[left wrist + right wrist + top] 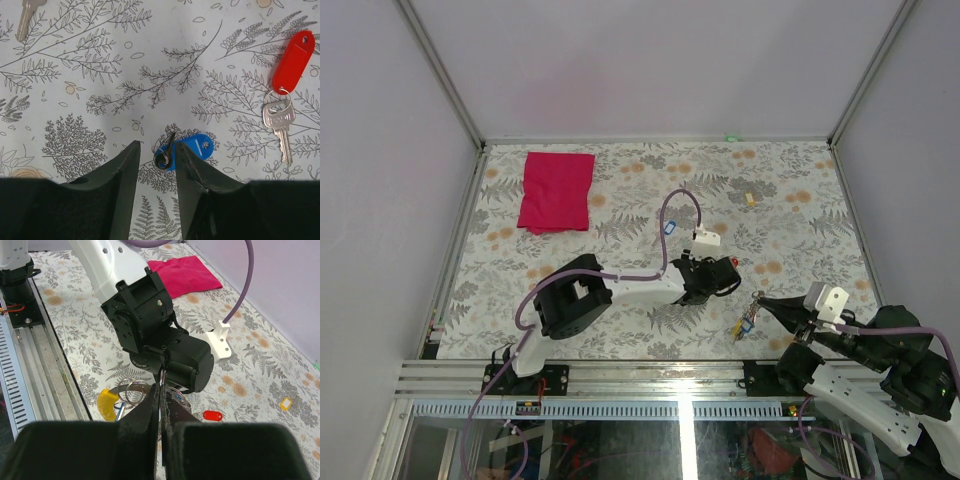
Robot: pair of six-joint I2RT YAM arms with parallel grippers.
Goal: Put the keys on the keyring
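Note:
My left gripper (156, 152) is open and points down at the table. A blue-tagged key (196, 146) lies between its fingertips, the key blade up on edge against the right finger. A red-tagged key (291, 60) lies apart to the right and also shows in the top view (733, 262). A second blue tag (670, 227) lies behind the left arm. My right gripper (161, 390) is shut on the thin keyring (131, 389) and holds it off the table beside the left gripper (712, 282). A yellow tag (106, 404) hangs from the keyring (748, 318).
A red cloth (557, 190) lies at the back left. A small yellow tag (751, 198) sits at the back right. A bare key blade (27, 15) lies at the left wrist view's top left. The metal rail (640, 375) runs along the near edge.

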